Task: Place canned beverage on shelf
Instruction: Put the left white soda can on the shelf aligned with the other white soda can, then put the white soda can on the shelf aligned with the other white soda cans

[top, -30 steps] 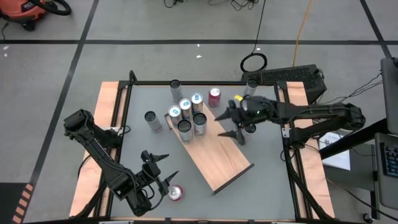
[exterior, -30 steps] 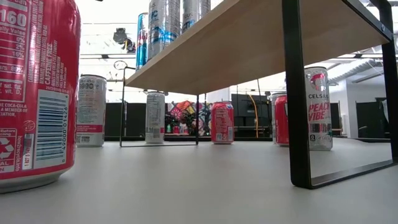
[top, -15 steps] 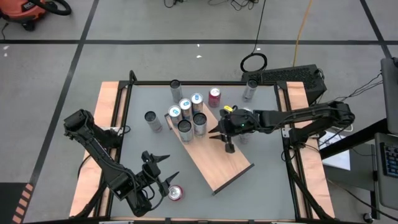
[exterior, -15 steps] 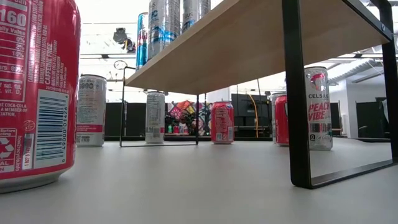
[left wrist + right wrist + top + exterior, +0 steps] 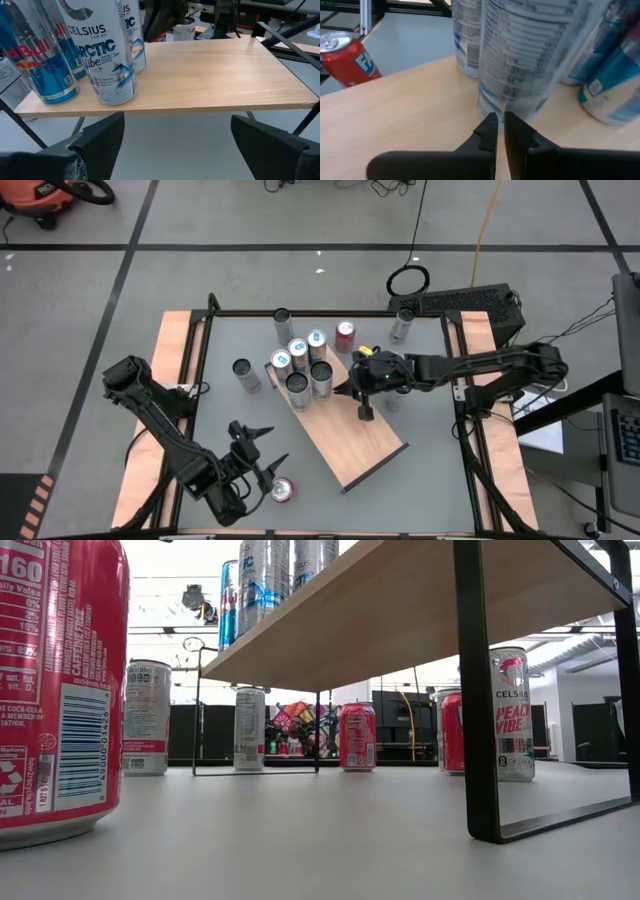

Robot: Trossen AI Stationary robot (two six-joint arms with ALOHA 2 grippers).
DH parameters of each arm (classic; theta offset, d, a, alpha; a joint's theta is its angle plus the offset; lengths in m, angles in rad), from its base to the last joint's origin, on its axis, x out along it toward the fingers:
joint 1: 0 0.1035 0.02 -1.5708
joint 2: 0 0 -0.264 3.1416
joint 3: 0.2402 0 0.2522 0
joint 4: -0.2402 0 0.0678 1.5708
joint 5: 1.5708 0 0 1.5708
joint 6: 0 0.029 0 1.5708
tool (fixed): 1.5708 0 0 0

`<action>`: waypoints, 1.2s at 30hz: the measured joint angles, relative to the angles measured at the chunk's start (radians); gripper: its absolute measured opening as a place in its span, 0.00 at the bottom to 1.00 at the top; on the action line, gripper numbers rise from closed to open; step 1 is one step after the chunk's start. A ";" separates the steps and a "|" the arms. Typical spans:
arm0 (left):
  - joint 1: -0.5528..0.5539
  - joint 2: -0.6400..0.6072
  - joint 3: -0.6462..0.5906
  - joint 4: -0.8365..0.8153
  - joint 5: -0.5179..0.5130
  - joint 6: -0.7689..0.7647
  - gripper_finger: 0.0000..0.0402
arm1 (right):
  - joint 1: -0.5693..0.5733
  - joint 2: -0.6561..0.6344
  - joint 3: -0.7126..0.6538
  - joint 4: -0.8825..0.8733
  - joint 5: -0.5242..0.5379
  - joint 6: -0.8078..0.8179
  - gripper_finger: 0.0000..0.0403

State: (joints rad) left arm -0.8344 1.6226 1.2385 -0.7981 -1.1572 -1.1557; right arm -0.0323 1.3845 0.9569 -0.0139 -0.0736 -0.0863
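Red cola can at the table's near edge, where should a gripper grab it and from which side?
Probably grip the red cola can around its straight side wall near mid-height, coming in level from the side facing the shelf. It stands upright and round; the open left gripper is nearest.

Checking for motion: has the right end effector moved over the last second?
Yes. The right end effector shifted left, toward the cans on the shelf, and closed.

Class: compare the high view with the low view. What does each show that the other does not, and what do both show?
Only the high view shows the arms: the right pincer shut over the shelf, the left pincer open near the table's front edge. Only the low view shows the shelf's underside, its black leg and the can labels. Both show the shelf, the cans on it and the red can.
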 joint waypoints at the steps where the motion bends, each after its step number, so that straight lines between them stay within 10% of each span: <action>1: 0.002 0.000 0.000 0.004 0.000 0.011 0.91 | -0.001 0.004 0.000 0.005 0.000 -0.004 0.02; 36: 0.005 0.000 0.000 -0.011 0.009 0.018 0.91 | -0.019 -0.024 0.000 -0.021 0.033 0.012 0.01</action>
State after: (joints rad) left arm -0.8295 1.6226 1.2385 -0.8092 -1.1481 -1.1374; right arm -0.0515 1.3601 0.9569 -0.0350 -0.0406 -0.0746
